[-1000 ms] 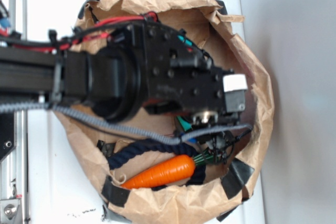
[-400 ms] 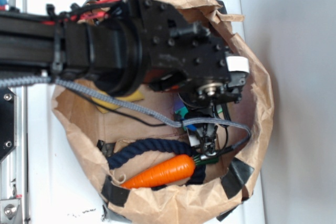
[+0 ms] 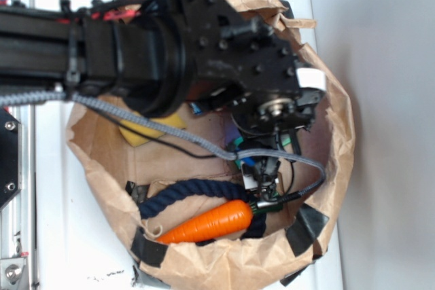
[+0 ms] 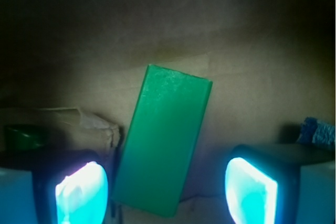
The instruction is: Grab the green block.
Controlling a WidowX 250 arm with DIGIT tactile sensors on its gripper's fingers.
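The gripper [image 4: 165,184] stands wide open above the green block [image 4: 163,140], one finger [image 4: 81,190] on each side, probably so it can close across the narrow width.

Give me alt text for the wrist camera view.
A flat green block lies slightly tilted on brown paper, between the two glowing fingers of the open pincer. A bit of blue sponge shows at the right edge.

green block [image 4: 161,148] solid green | carrot [image 3: 207,224] orange | rope [image 3: 183,191] navy | bag [image 3: 340,127] brown
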